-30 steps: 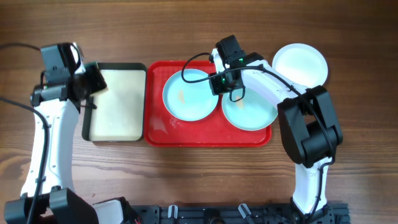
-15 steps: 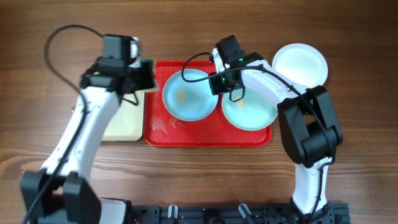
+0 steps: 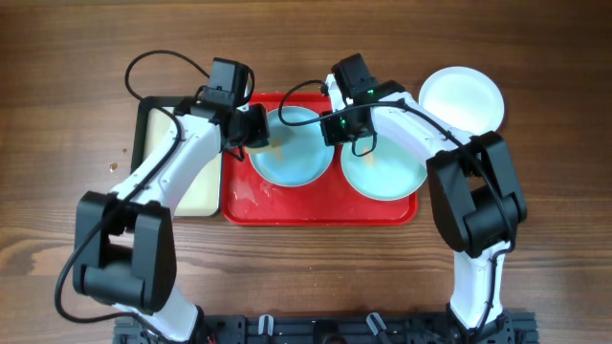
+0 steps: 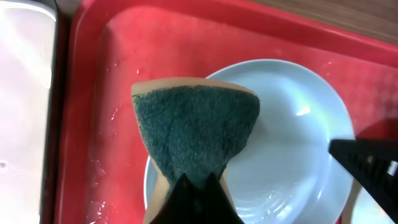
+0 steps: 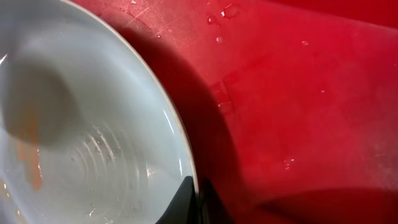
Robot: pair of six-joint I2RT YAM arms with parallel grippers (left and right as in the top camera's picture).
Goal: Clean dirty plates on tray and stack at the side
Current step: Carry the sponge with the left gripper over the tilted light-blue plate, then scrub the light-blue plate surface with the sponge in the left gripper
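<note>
Left gripper (image 4: 198, 180) clamped on green sponge (image 4: 196, 127), poised over left blue plate (image 4: 292, 143) inside tray (image 4: 93, 93). Right gripper (image 5: 198, 193) pinches that plate's rim. Best approach: press the sponge flat, scrub orange smear (image 5: 28, 155), keep the rim braced. White plate (image 3: 462, 97) sits off tray's far right corner.

Left arm (image 3: 177, 162): has swung in from the cream tray's upper left corner, across that tray, to the red tray (image 3: 320, 208).
Left gripper (image 3: 254, 128): now at the left rim of the left pale blue plate (image 3: 296, 158), no longer by the cream tray's corner.
Sponge (image 4: 196, 127): carried along in the clamped jaws, now hanging over that plate.
</note>
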